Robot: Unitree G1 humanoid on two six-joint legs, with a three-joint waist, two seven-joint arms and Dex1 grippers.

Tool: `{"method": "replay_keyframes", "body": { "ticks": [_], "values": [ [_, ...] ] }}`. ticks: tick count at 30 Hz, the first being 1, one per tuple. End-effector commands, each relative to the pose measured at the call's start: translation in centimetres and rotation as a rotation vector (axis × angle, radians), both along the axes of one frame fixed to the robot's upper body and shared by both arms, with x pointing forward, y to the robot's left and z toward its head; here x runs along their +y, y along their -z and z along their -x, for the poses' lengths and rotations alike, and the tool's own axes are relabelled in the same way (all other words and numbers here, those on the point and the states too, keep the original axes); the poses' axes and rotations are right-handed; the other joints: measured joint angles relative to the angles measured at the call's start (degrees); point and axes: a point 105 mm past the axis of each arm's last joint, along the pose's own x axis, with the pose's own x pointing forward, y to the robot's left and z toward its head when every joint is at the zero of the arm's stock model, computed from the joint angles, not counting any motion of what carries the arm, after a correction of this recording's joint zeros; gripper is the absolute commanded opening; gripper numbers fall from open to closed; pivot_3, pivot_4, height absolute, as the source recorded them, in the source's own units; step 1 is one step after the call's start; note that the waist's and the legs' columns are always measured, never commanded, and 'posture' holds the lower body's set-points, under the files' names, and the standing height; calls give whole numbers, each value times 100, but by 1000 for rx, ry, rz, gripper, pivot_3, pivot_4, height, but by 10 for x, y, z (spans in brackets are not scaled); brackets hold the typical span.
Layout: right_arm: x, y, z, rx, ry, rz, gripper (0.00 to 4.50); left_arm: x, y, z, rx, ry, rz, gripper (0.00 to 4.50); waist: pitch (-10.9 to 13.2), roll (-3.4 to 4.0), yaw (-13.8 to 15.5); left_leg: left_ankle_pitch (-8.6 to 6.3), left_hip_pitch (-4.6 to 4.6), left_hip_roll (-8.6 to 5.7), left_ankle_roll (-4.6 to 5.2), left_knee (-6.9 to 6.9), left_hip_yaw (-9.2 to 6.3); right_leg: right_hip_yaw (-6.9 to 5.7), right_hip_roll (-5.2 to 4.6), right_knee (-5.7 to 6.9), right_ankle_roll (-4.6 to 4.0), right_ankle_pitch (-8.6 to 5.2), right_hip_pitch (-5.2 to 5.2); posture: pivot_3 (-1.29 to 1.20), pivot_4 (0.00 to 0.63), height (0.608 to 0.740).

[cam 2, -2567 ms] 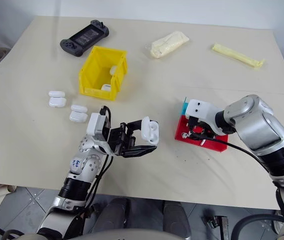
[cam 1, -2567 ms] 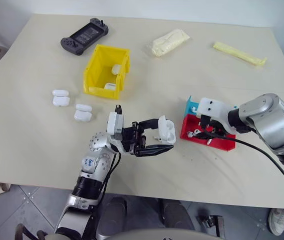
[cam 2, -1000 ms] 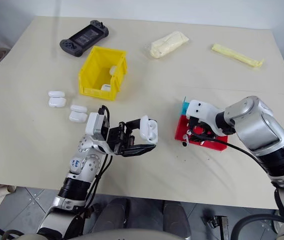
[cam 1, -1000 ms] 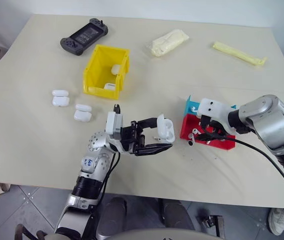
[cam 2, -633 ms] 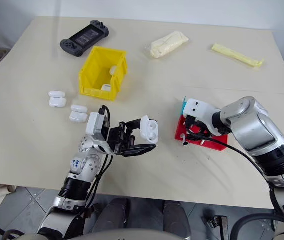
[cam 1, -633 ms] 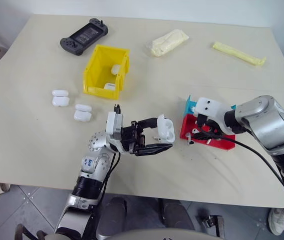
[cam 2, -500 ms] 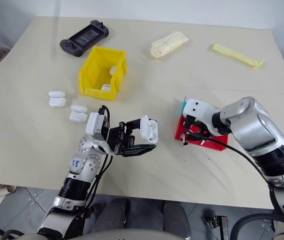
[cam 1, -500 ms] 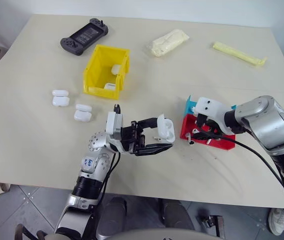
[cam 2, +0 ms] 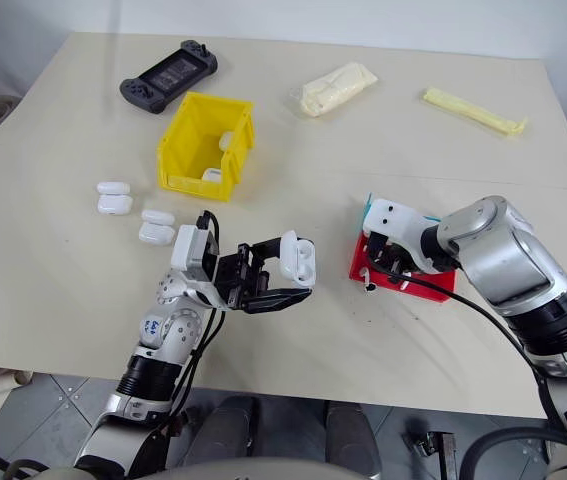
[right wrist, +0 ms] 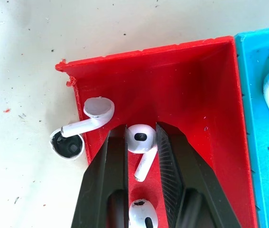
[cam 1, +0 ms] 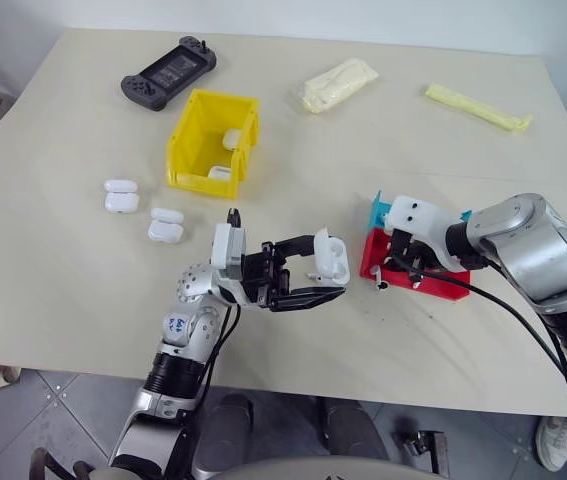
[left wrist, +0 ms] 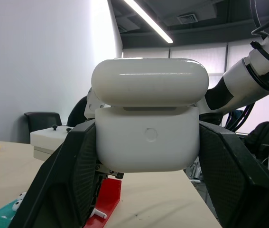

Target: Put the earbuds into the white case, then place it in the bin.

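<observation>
Two grippers are engaged, and I report from the fingertips outward. My right gripper [right wrist: 141,156] is down inside the red tray [right wrist: 191,90], its two black fingers [right wrist: 106,190] drawn in on either side of one earbud [right wrist: 140,138]; the bud's head sits between the pads, stem trailing back between them. I judge this a pinch in the making, but I cannot tell whether the pads bear firmly on it. A second earbud [right wrist: 92,114] hangs over the tray's low wall with its stem reaching the tabletop outside, and a third [right wrist: 143,213] lies further back between the fingers. One more rests in the adjoining blue tray [right wrist: 262,118].

My left gripper [cam 1: 313,280] is clamped on the white case [left wrist: 148,140], holding it clear of the table [cam 1: 63,280] with the hinged lid raised. I judge it is held that way, mouth offered toward the right arm, so the bud can be dropped in without setting the case down.

The bin [cam 1: 211,140] stands well apart on the far left side, with white cases already inside. Two more white cases [cam 1: 143,212] sit on the table near its front. A game controller [cam 1: 168,72], a cream packet [cam 1: 338,84] and a yellow wrapper [cam 1: 477,106] lie along the far edge, uninvolved.

Main risk, in my judgement: the glossy bud slipping on lift.
</observation>
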Motion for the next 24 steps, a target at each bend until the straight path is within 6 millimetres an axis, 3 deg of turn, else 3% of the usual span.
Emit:
{"method": "replay_keyframes", "body": {
  "ticks": [1, 11, 19, 24],
  "values": [
    [-4, -1, 2, -4, 3, 11, 475, 0, -4, 1, -32, -3, 8, 2791, 0, 0, 0, 0, 0, 0, 0, 0, 0, 0, 0, 0, 0, 0, 0, 0, 150, 740],
    [-6, -4, 7, -17, 0, -3, 475, 1, -5, 2, -26, 30, 4, 2791, 0, 0, 3, 0, 0, 0, 0, 0, 0, 0, 0, 0, 0, 0, 0, 0, 150, 740],
    [-17, -46, 23, -154, -12, -179, 475, 1, -10, 0, -8, 66, 33, 2791, 0, 0, 21, 0, -3, -6, 0, -5, 0, -1, -4, -4, 0, 0, 0, 0, 150, 740],
    [-20, -55, 40, -254, -45, -303, 475, 3, -13, -2, 19, 88, 50, 2791, 0, -1, 23, -1, -3, -6, 1, -11, 2, -5, -3, -8, 0, 0, 4, 0, 150, 740]
  ]
}}
